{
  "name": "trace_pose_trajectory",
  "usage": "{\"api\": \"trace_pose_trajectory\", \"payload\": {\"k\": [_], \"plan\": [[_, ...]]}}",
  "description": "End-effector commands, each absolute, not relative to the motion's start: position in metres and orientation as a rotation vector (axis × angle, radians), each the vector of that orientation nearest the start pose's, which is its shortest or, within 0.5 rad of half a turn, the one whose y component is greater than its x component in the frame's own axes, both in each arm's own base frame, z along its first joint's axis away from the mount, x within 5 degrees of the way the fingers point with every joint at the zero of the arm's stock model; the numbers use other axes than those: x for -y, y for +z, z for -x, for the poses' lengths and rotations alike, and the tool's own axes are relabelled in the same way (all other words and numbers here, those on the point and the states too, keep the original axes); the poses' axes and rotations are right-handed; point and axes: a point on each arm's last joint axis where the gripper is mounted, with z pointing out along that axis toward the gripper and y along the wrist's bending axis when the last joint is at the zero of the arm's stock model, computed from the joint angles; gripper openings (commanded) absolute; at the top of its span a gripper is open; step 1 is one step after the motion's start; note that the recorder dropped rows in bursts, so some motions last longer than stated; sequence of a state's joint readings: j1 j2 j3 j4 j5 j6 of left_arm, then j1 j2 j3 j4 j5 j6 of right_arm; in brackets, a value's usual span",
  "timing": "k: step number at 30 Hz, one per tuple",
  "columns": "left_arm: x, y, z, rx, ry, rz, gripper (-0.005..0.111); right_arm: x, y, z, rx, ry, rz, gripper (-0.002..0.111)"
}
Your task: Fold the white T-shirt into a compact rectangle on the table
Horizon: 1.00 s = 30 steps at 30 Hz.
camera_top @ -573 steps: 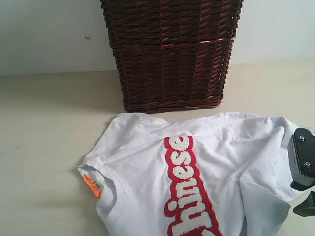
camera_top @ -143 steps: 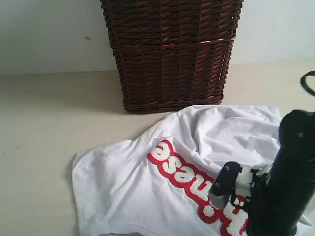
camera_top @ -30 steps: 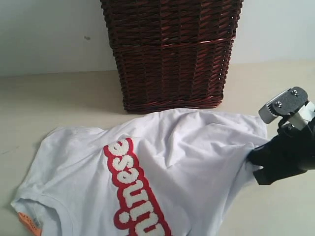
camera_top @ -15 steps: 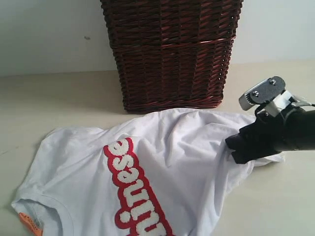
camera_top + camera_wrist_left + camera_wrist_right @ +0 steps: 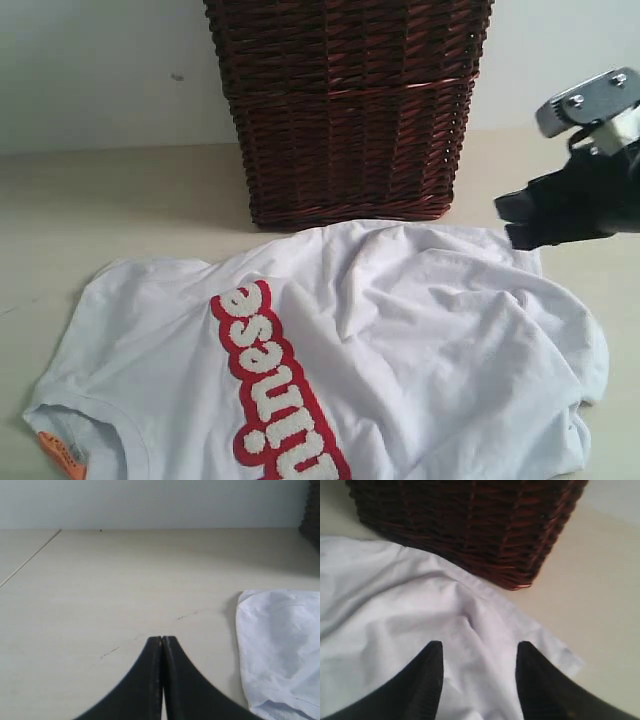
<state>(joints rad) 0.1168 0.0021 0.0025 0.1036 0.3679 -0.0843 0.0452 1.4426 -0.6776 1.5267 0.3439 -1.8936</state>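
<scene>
The white T-shirt lies spread and wrinkled on the table, red-outlined letters running down its chest, an orange tag at its lower left corner. My right gripper hangs open above the shirt's far right corner, holding nothing; in the right wrist view its fingers frame the cloth from above. My left gripper is shut and empty over bare table, with a shirt edge beside it.
A dark brown wicker basket stands right behind the shirt, close to its far edge, and also shows in the right wrist view as the basket. A pale wall rises behind the table.
My right gripper has let go of the shirt's right side and risen up and to the right. The freed cloth has dropped and now lies spread to the right.
</scene>
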Motion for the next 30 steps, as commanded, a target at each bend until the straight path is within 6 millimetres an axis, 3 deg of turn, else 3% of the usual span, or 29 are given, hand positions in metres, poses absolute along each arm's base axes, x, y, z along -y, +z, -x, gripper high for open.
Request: {"api": "trace_pose_trajectory", "payload": {"k": [1,3,5,9,12,21,23,27,30], "plan": [[-0.010,0.181,-0.052,-1.841,0.123,0.126,0.000,-0.003,0.205,-0.245,-2.305,0.196,1.023,0.045],[-0.010,0.181,-0.052,-1.841,0.123,0.126,0.000,0.009,0.188,-0.223,-2.447,0.341,1.228,0.044],[-0.010,0.181,-0.052,-1.841,0.123,0.126,0.000,0.013,0.173,-0.207,-2.489,0.494,1.328,0.041],[-0.010,0.181,-0.052,-1.841,0.123,0.126,0.000,0.006,0.141,-0.189,-2.511,0.652,1.275,0.038],[-0.010,0.181,-0.052,-1.841,0.123,0.126,0.000,0.005,0.127,-0.188,-2.519,0.611,1.172,0.038],[-0.010,0.181,-0.052,-1.841,0.123,0.126,0.000,0.003,0.114,-0.204,-2.482,0.604,0.955,0.036],[-0.010,0.181,-0.052,-1.841,0.123,0.126,0.000,0.003,0.110,-0.203,-2.500,0.612,0.973,0.029],[-0.010,0.181,-0.052,-1.841,0.123,0.126,0.000,0.001,0.109,-0.199,-2.481,0.659,1.068,0.003],[-0.010,0.181,-0.052,-1.841,0.123,0.126,0.000,0.000,0.110,-0.197,-2.458,0.679,1.096,0.000]]}}
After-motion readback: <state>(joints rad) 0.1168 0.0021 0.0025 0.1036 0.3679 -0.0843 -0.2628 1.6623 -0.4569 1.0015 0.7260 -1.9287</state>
